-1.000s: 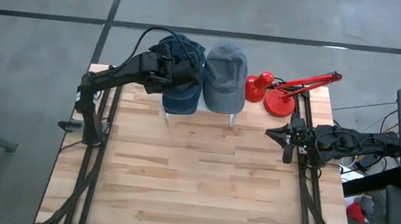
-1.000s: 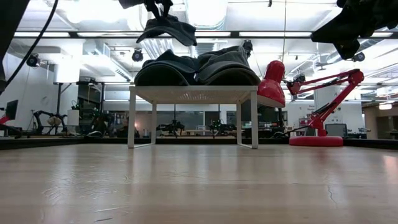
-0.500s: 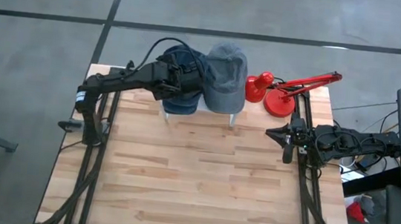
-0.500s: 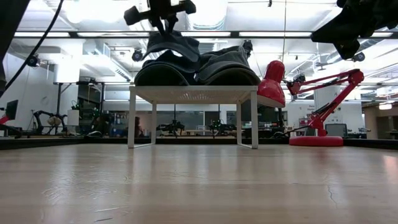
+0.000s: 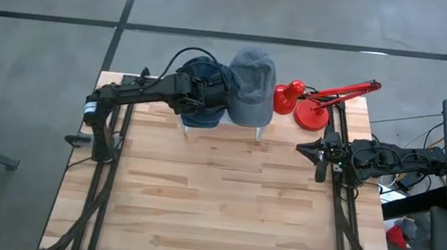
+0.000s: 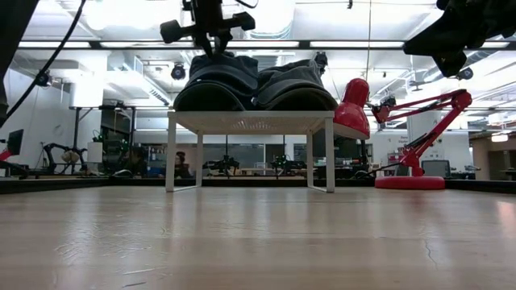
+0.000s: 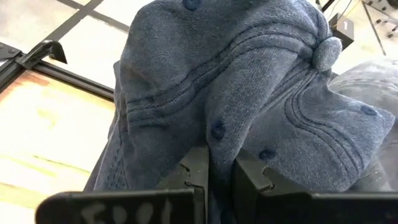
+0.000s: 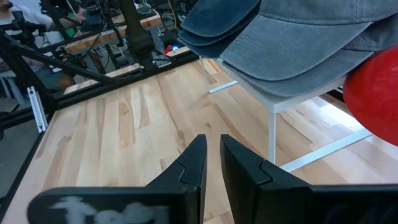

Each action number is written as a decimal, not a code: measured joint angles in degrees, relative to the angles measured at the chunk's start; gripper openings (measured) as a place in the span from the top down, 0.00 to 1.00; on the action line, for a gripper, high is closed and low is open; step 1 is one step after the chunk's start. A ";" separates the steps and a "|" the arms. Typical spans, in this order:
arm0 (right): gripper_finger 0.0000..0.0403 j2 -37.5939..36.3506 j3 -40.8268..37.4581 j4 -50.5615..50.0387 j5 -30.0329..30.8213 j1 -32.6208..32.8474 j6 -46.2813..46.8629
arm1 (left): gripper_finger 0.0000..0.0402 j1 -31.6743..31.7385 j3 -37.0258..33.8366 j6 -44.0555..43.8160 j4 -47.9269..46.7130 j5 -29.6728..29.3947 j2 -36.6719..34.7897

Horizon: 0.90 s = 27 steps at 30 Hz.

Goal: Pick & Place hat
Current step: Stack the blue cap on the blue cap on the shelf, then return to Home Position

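**Blue hat lowered onto the stand, pinch not yet let go**

Since a second ago the left gripper point(image 5: 197, 96) has carried the blue hat point(image 7: 236, 93) down from mid-air onto the white stand point(image 6: 251, 122), just beside the grey hat point(image 5: 251, 82). Its fingers point(image 7: 198, 171) are nearly closed, pinching a fold of the crown. Lifting away before they part could drag the hat off the stand or snag its neighbour. Right gripper point(image 8: 211, 163) waits at the table's right edge, fingers near-closed on nothing.
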 joint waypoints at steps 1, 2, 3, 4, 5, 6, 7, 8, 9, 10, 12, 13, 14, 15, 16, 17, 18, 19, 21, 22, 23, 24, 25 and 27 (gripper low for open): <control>0.89 0.00 0.00 0.00 -0.01 0.00 0.05 | 0.91 0.00 -0.03 0.32 0.23 0.01 0.00; 0.89 0.00 0.00 0.00 -0.02 0.00 0.18 | 0.90 0.00 -0.04 0.76 0.30 0.02 0.00; 0.89 0.00 0.00 0.00 -0.02 0.00 0.17 | 0.90 0.00 0.06 1.31 0.28 0.05 0.00; 0.89 0.00 0.00 0.00 -0.04 0.00 0.17 | 0.90 0.00 0.22 1.70 0.33 0.09 0.00; 0.89 0.00 0.00 0.00 -0.04 0.00 0.17 | 0.90 0.00 0.36 2.30 0.40 0.11 0.00; 0.89 0.00 0.00 0.02 -0.04 0.00 0.17 | 0.90 0.00 0.48 2.94 0.45 0.11 0.00; 0.89 0.00 0.00 0.00 -0.04 0.00 0.17 | 0.89 0.00 0.69 3.36 0.47 0.12 0.00; 0.89 0.00 0.00 0.00 -0.04 0.00 0.17 | 0.88 0.00 0.83 3.72 0.61 0.12 0.00; 0.89 0.00 0.00 0.00 -0.04 0.00 0.17 | 0.86 0.00 0.96 4.03 0.65 0.12 0.00; 0.89 0.00 0.00 0.00 -0.04 0.00 0.17 | 0.84 0.00 1.10 4.37 0.67 0.03 0.00; 0.89 0.00 0.00 0.00 -0.04 0.00 0.17 | 0.79 0.00 1.25 4.65 0.76 -0.20 0.00; 0.89 0.00 0.00 0.00 -0.04 0.00 0.17 | 0.76 0.00 1.25 4.79 0.74 -0.20 -0.02; 0.89 0.00 0.00 0.00 -0.04 0.00 0.17 | 0.73 0.00 1.25 4.83 0.73 -0.25 -0.01; 0.89 0.00 0.00 0.00 -0.04 0.00 0.15 | 0.70 0.00 1.25 4.83 0.72 -0.34 -0.02; 0.89 0.00 0.00 0.00 -0.04 0.00 0.17 | 0.67 0.00 1.25 4.84 0.72 -0.41 -0.04; 0.89 0.00 0.00 0.00 -0.04 0.00 0.17 | 0.64 0.00 1.25 4.85 0.72 -0.68 -0.11; 0.89 0.00 0.00 0.00 -0.04 0.00 0.17 | 0.60 0.00 1.25 4.85 0.72 -0.86 -0.25; 0.89 0.00 0.00 0.00 -0.04 0.00 0.17 | 0.57 0.00 1.25 4.87 0.71 -0.86 -0.53; 0.89 0.00 0.00 0.00 -0.04 0.00 0.14 | 0.51 0.00 1.25 4.87 0.71 -0.87 -1.21; 0.89 0.00 0.00 0.02 -0.04 0.00 0.17 | 0.49 0.00 1.25 4.91 0.72 -0.87 -1.71; 0.89 0.00 0.00 0.00 -0.04 0.00 0.16 | 0.47 0.00 1.25 5.09 0.72 -0.92 -2.13; 0.89 0.00 0.00 0.02 -0.04 0.00 0.15 | 0.45 0.00 1.25 5.47 0.71 -0.94 -2.73; 0.89 0.00 0.00 0.00 -0.04 0.00 0.14 | 0.43 0.00 1.25 6.08 0.72 -0.94 -3.20; 0.89 0.00 0.00 0.02 -0.04 0.00 0.14 | 0.40 -0.13 1.25 7.09 0.73 -0.94 -4.44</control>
